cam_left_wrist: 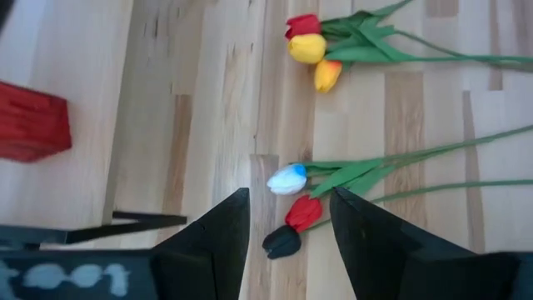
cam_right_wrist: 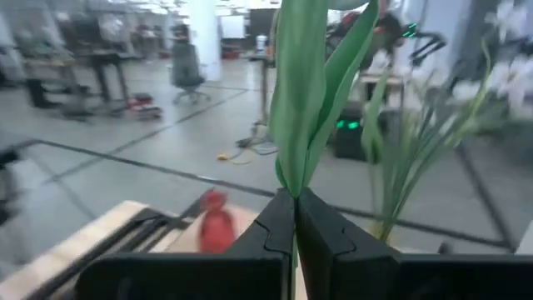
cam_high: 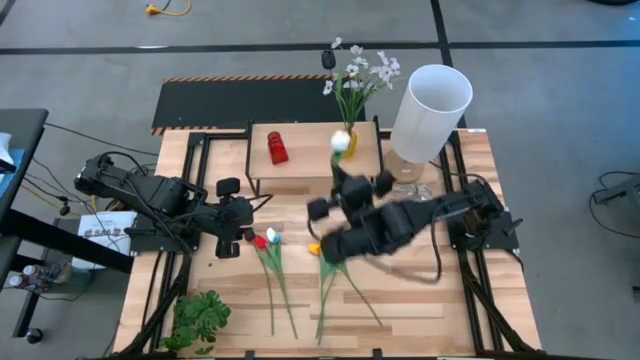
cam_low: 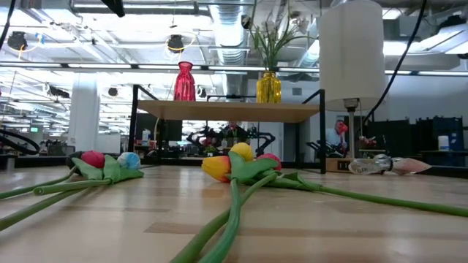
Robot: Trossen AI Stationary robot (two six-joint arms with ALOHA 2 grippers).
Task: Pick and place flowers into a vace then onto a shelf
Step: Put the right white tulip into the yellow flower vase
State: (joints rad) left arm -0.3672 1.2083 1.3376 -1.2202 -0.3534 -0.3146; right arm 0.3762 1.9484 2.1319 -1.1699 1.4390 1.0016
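On the pale, grained wooden desk [cam_high: 420, 300], artificial tulips are seen lying loose: a yellow, orange and red cluster [cam_low: 238, 164] with long rubbery green stems nearest the low camera, and a red, white-and-blue and dark group [cam_left_wrist: 291, 212] just ahead of the left gripper [cam_left_wrist: 287, 225], whose jaws are held spread above them and grip nothing. Over the middle of the desk, a white-headed tulip [cam_high: 341, 142] is pinched by its smooth green stem in the pressed-together jaws of the right gripper [cam_right_wrist: 295, 218], its head raised beside the shelf. Farther back, the shelf [cam_high: 300, 157], a light-wood board on thin black legs, is shown carrying a red glass vase [cam_low: 184, 81], standing empty, and a yellow glass vase [cam_low: 268, 87] already filled with a spray of small white blossoms [cam_high: 362, 72]. A tall white cylindrical lamp shade [cam_high: 430, 110] stands beside it. The task is judged partly done, with several tulips left to place.
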